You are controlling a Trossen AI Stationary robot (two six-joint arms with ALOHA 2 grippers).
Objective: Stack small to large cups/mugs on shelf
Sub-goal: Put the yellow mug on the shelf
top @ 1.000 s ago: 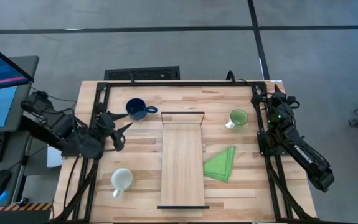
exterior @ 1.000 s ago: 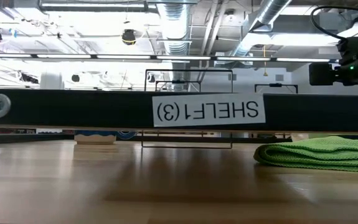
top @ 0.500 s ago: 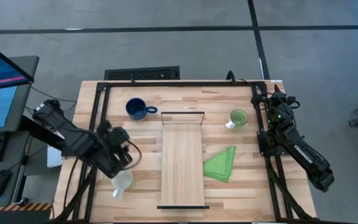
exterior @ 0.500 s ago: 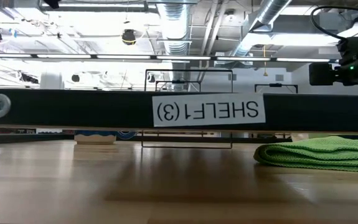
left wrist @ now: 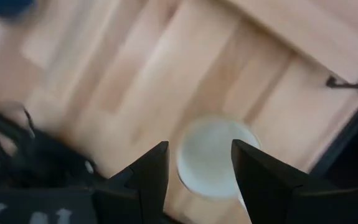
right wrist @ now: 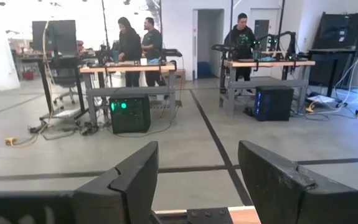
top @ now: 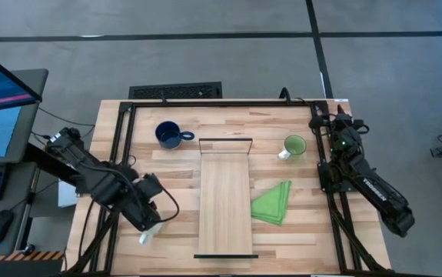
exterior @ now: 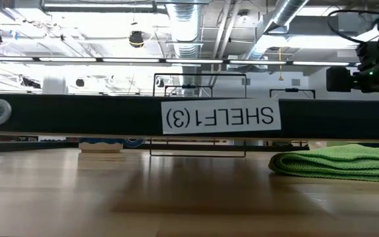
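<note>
White mug (left wrist: 215, 157) sits on the tabletop (top: 174, 165) nr the left front, rim up, directly under the left gripper (left wrist: 197, 167). Fingers spread apart, nothing held, rim showing in the gap btwn them. From above the arm covers most of the mug; only its handle end pokes out past the gripper, on the side towards the table's front edge. So the handle likely lies along the line of approach, and a straight drop looks like what's needed.

Shelf lies just beside, to the gripper's right. Blue mug (top: 168, 135) and green mug (top: 294, 145) well apart at the back.

Right gripper (right wrist: 197, 186) parked at the right rear, fingers apart, empty; left arm is far nearer.
</note>
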